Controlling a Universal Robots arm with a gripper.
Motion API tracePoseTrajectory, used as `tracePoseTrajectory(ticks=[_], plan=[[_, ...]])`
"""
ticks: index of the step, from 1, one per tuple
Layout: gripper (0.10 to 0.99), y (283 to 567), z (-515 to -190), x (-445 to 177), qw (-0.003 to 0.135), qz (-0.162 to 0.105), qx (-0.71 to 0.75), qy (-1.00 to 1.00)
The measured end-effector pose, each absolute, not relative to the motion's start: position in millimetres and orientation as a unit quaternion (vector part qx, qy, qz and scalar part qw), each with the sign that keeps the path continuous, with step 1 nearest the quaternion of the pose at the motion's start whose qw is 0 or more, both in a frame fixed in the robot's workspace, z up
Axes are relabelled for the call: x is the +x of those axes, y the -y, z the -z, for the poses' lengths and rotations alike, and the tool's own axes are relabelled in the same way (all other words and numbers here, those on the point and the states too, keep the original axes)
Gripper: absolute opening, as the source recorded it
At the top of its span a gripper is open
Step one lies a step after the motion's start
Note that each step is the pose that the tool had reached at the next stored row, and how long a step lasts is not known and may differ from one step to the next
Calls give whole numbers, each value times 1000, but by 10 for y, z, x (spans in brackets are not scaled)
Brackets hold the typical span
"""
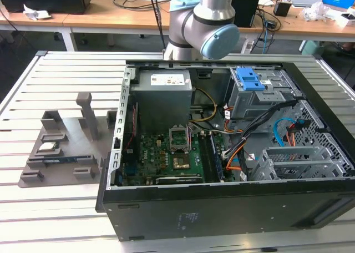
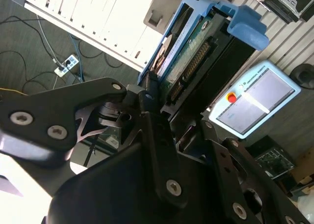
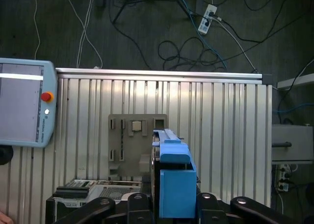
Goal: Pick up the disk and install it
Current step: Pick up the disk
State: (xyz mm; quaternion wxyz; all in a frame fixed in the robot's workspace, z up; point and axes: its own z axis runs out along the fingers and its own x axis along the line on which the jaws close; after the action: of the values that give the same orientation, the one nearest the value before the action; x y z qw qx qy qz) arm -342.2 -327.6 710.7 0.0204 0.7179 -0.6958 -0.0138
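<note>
Hand (image 2: 169, 103) clamped on disk (image 2: 189, 49) | disk held over slatted table (image 3: 221, 126) | computer case (image 1: 222, 211) lies open

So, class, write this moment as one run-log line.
gripper: shut on disk | disk: aloft, not installed | computer case: open

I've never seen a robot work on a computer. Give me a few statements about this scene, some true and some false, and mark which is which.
1. The gripper is holding the disk in its blue carrier. True.
2. The disk is already seated inside the computer case. False: it is clamped in the gripper, up off the table.
3. The computer case lies open, with its motherboard showing. True.
4. The grey fixture tray lies at the exterior view's right of the case. False: it lies at the exterior view's left.
5. A blue latch piece sits atop the grey drive cage. True.
</note>
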Motion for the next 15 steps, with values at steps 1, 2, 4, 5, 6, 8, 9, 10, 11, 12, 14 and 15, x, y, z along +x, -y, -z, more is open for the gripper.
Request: tracePoseTrajectory(ticks=[1, 2, 4, 5, 6, 8, 9, 10, 11, 12, 14, 15], plan=[[365, 3275, -7104, -3397, 21, 14, 718, 696], [365, 3275, -7093, -3359, 21, 14, 718, 696], [365, 3275, -7050, -3248, 21, 14, 718, 696], [365, 3274, -7016, -3166, 21, 14, 718, 696], [365, 3275, -6984, -3083, 21, 14, 718, 696], [365, 3275, -6946, -2990, 21, 14, 718, 696], [365, 3275, -6907, -2893, 21, 14, 718, 696], [365, 3275, -6877, -2816, 21, 14, 718, 696], [365, 3275, -6835, -2713, 21, 14, 718, 696], [365, 3274, -6809, -2646, 21, 15, 718, 696], [365, 3275, -6755, -2512, 21, 15, 718, 696], [365, 3274, -6727, -2441, 21, 15, 718, 696]])
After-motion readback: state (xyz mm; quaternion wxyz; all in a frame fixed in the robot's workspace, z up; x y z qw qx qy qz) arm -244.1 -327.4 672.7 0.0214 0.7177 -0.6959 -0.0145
